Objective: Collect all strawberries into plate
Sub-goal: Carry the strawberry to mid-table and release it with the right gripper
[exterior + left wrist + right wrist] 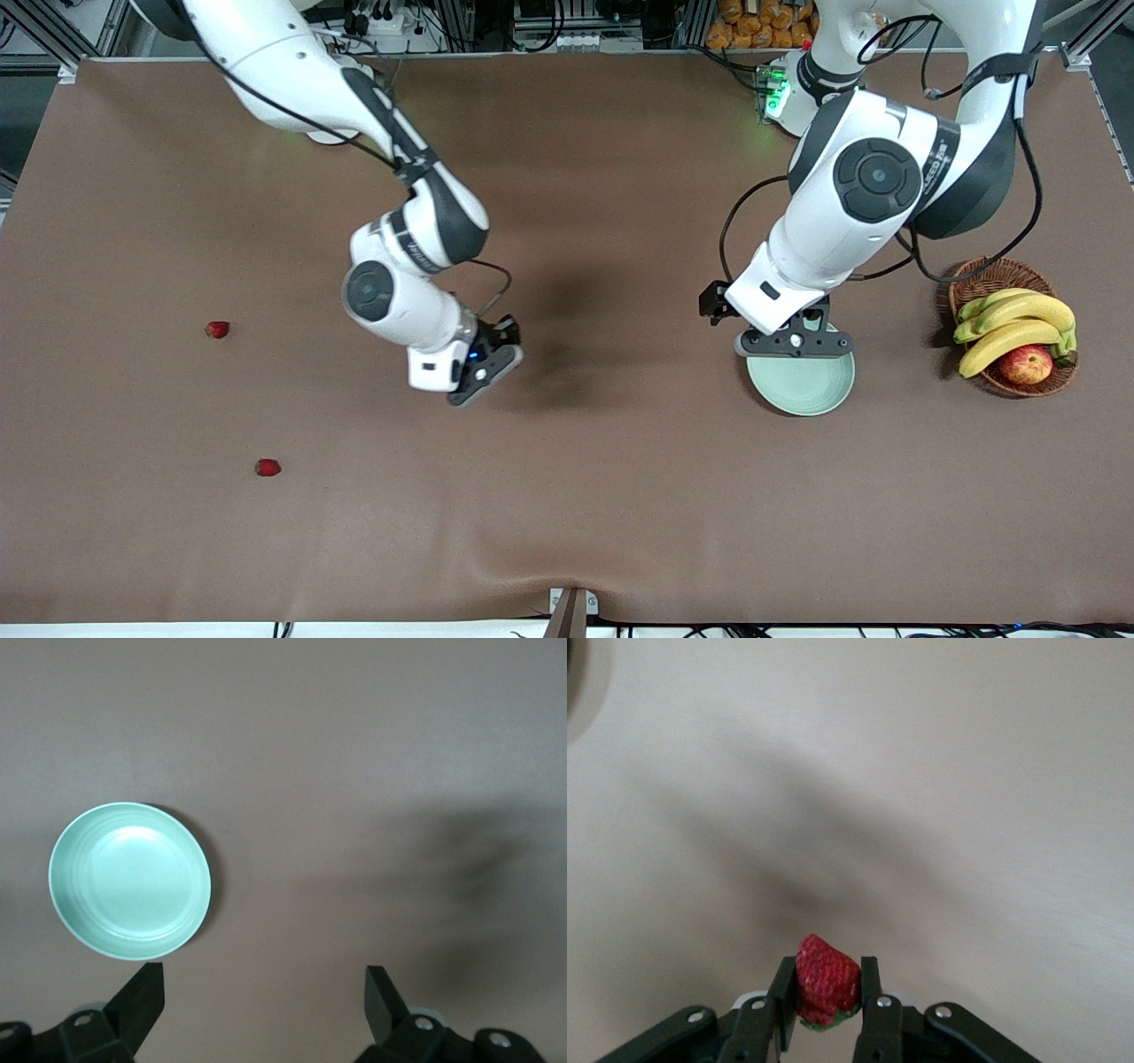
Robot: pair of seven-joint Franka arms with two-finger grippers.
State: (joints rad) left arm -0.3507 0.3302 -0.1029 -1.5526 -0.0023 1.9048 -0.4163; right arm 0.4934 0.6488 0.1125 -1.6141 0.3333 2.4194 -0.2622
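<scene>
The right gripper (826, 1010) has its jaws clamped on a strawberry (825, 985), the red flesh pinched between the two fingers with a bit of green showing underneath. It hangs in the air over the bare middle of the table (567, 496), roughly midway between the table's two ends. The left gripper (264, 992) hangs with its jaws spread wide and nothing between them, high above the table between the table's middle and the plate (802, 387), toward the left arm's end of the table; that arm looks to be waiting.

As for progress, I judge the job barely begun: the plate is empty, one berry is in hand but not yet delivered, and two more lie on the table toward the right arm's end, one strawberry (217, 330) closer to the arm bases and another strawberry (267, 467) nearer the front edge. So all three are left to land in the plate.

The front view hides the carried berry entirely; only the right wrist view shows it. The left wrist view shows the plate's whole mint-green inside bare, where from the front part of it is hidden by the gripper. Only the front view shows the two loose berries and the wicker basket (983, 280) of bananas (1019, 321) and an apple (1026, 364) near the left arm's end
</scene>
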